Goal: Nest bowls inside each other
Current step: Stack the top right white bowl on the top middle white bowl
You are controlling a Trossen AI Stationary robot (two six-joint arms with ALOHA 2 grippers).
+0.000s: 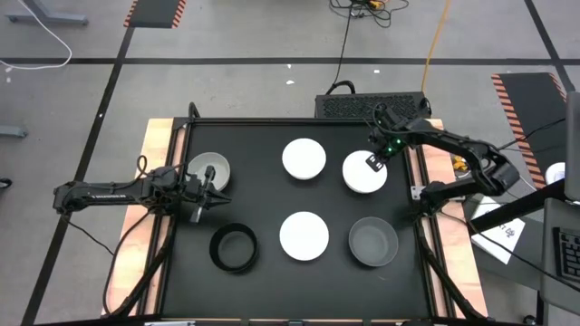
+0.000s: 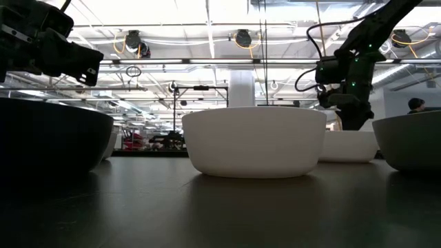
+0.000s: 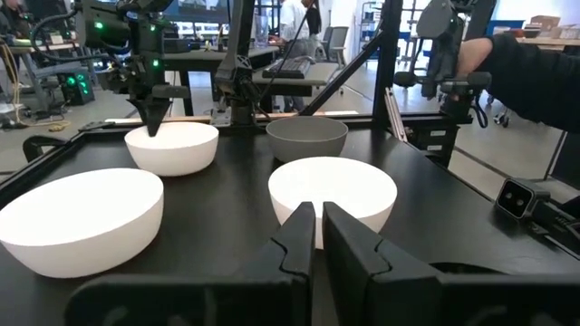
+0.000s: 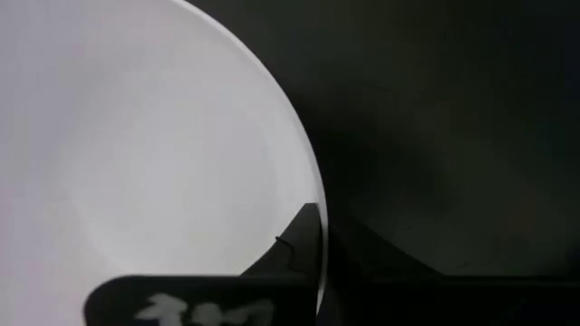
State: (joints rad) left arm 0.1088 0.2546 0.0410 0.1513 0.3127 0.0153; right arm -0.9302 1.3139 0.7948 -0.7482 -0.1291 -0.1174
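Note:
Six bowls rest on their bases on the black table. A pale bowl (image 1: 210, 168) is at the left and a black one (image 1: 234, 247) at the near left. White ones stand far middle (image 1: 304, 159) and near middle (image 1: 304, 235). A grey bowl (image 1: 373, 241) is at the near right. My right gripper (image 1: 372, 162) (image 4: 323, 235) is shut on the far-right white bowl (image 1: 361, 177) (image 3: 172, 148). My left gripper (image 1: 216, 192) (image 3: 317, 231) waits shut, level, just near of the pale bowl, touching nothing. My right gripper pinches the white bowl's rim (image 4: 317, 195) on the bowl's far side, one finger (image 4: 294, 249) inside the bowl and the other outside. The fingers come steeply from above, slanting in from the table's far right. The bowl stands upright with its base on the table.
A raised black frame (image 1: 181, 181) edges the table, with wooden boards outside it. A black box (image 1: 372, 104) lies beyond the far edge. In the left wrist view a person's dark sleeve (image 3: 526, 72) shows beyond the table's right side.

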